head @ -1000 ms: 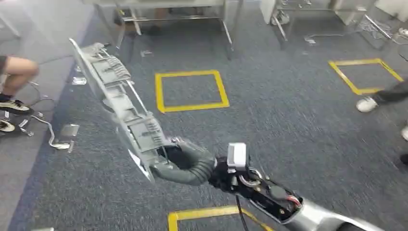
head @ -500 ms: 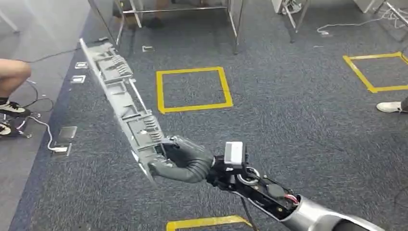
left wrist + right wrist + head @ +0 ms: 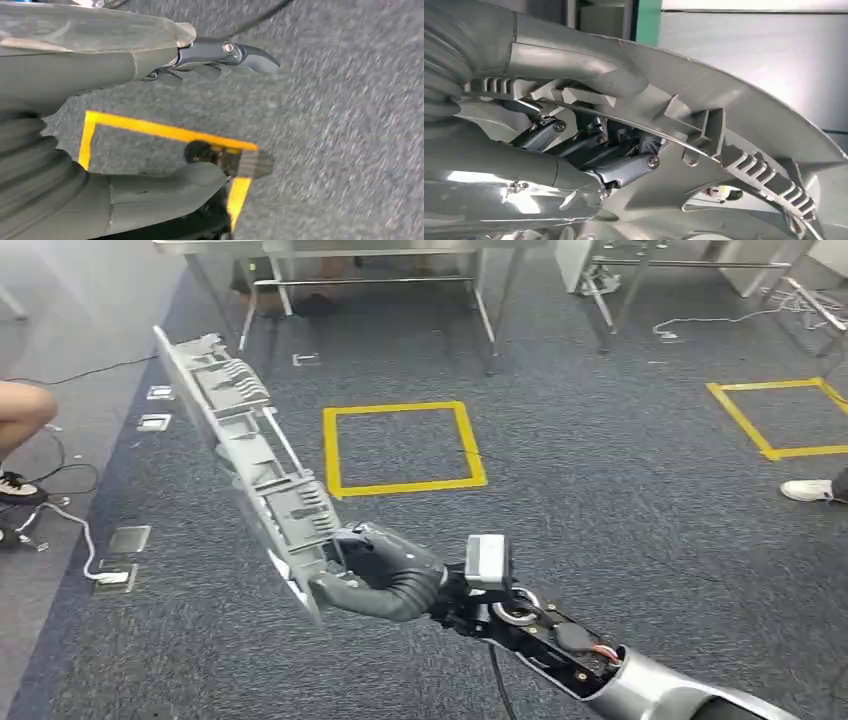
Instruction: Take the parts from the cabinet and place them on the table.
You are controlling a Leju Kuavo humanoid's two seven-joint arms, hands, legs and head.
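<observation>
Our right hand [image 3: 375,575] grips the near end of the long grey part [image 3: 245,450], fingers [image 3: 589,145] curled through its ribs; it slants toward the upper left of the frame, above the carpet. Our left hand [image 3: 150,100] hangs with fingers apart, holding nothing. Since a moment ago our view has swung, bringing the steel counter [image 3: 350,248] along the top edge nearer, so we judge the carry is underway.

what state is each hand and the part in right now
right hand: grips the long grey part near its lower end
long grey part: held off the floor, tilted, slanting up and away from the hand
left hand: holds nothing, fingers apart, over the carpet
</observation>
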